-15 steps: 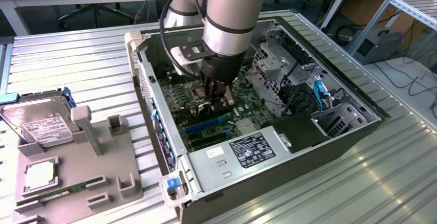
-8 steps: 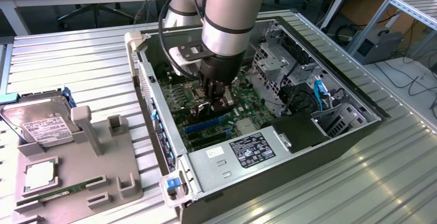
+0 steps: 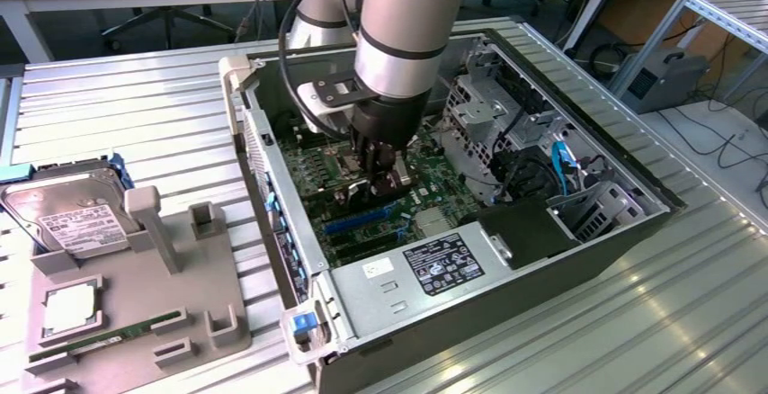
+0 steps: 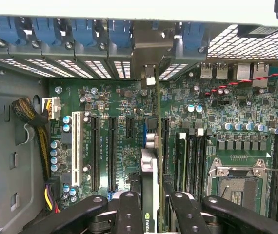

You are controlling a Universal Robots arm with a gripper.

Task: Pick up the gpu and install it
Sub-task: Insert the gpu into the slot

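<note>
- The gripper (image 3: 381,171) reaches into an open computer case (image 3: 540,299) lying on the worktop (image 3: 120,106).
- Its jaws are nearly closed, clamping the gpu (image 4: 149,170) by both faces.
- The gpu stands edge-on over the motherboard (image 4: 114,126), bracket end at the rear slots.

A green logo shows on the gpu (image 4: 149,195); the power supply's black label (image 3: 442,264) is unreadable.

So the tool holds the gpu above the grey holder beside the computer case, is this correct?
No. The tool holds the gpu inside the open computer case, above the motherboard, not above the grey holder, which stands outside; the exterior view shows this.
</note>
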